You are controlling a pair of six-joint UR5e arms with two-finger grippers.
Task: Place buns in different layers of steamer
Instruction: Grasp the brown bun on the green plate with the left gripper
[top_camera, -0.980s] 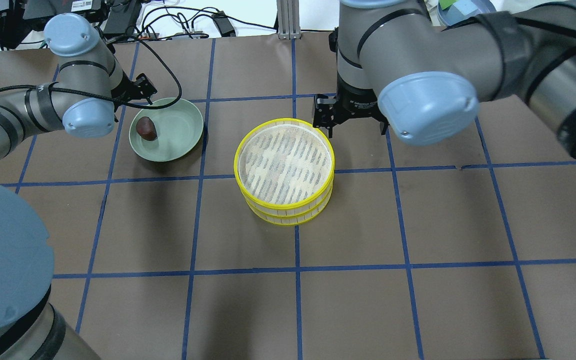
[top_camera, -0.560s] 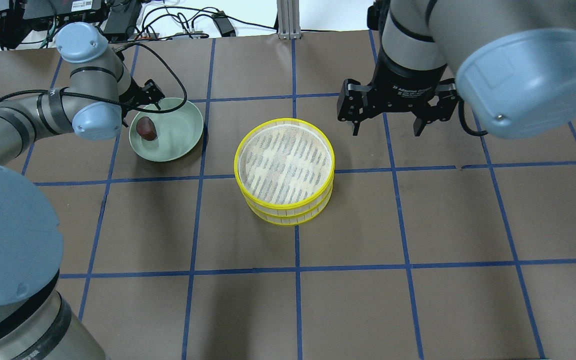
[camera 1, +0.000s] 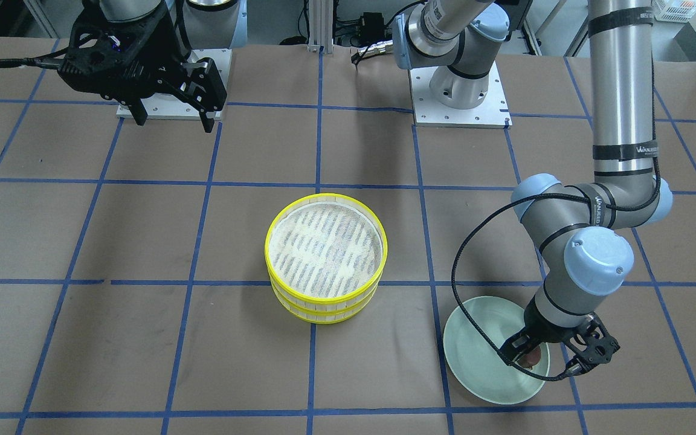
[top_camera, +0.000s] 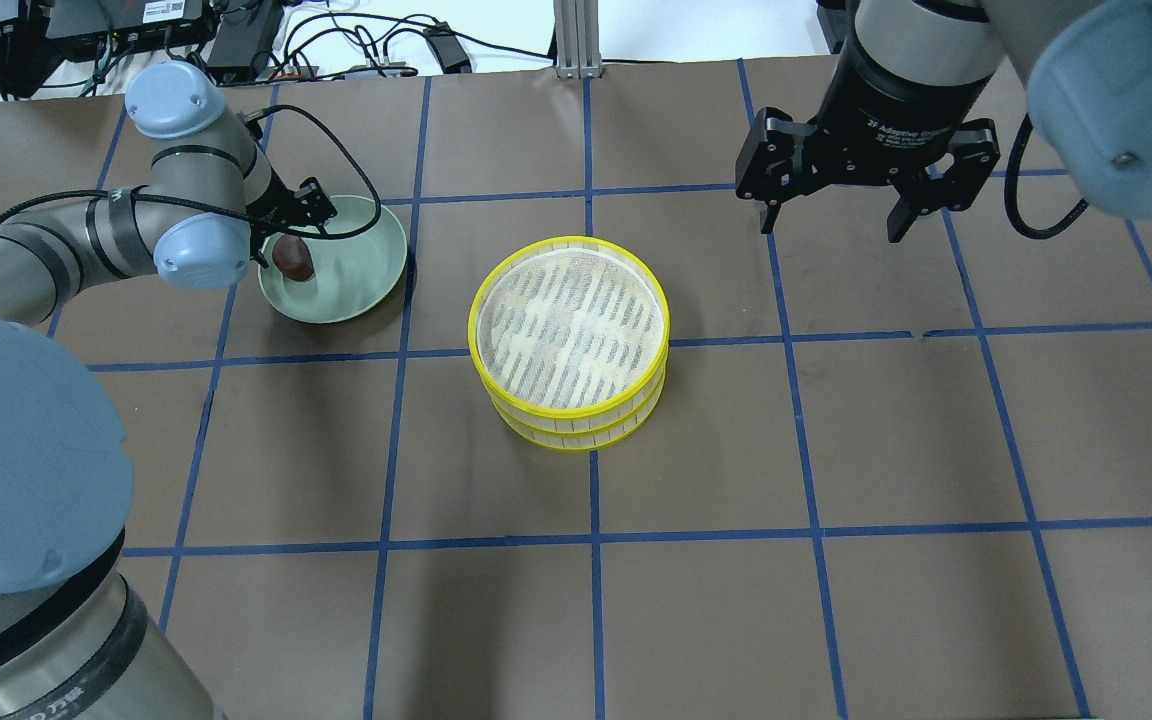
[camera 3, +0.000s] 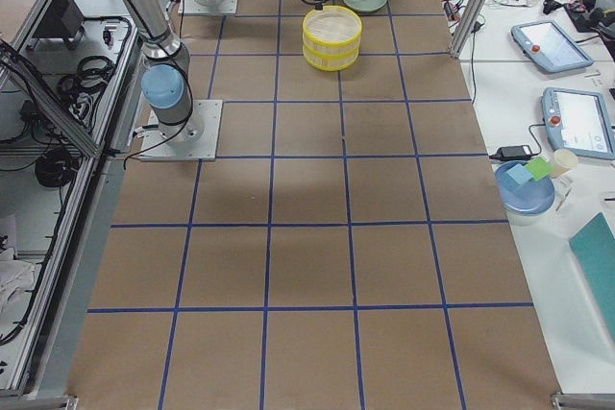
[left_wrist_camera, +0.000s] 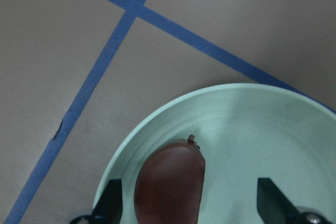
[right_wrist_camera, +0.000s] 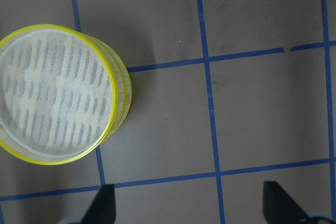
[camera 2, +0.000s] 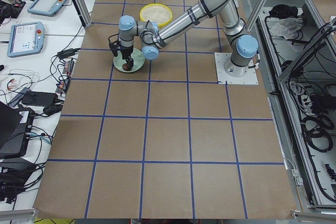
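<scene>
The steamer (top_camera: pixel 568 342) stands mid-table as two stacked yellow-rimmed trays; the top mesh floor is bare, as the right wrist view (right_wrist_camera: pixel 60 93) also shows. The dark reddish-brown bun (top_camera: pixel 293 258) lies at the left side of the pale green plate (top_camera: pixel 361 275). My left gripper (top_camera: pixel 294 238) is open and low over the plate. In the left wrist view its fingers straddle the bun (left_wrist_camera: pixel 169 184), which sits nearer the left finger. My right gripper (top_camera: pixel 829 225) is open and empty, raised to the right of the steamer. The cream bun is not in view.
The brown paper table carries a blue tape grid. The left arm's black cable (camera 1: pixel 469 272) loops above the plate. Cables and boxes (top_camera: pixel 236 30) lie beyond the far table edge. The arms' base plates (camera 1: pixel 460 99) sit on the robot side.
My right gripper has lifted and moved right, away from the steamer. My left gripper has moved over the plate and down around the brown bun.
</scene>
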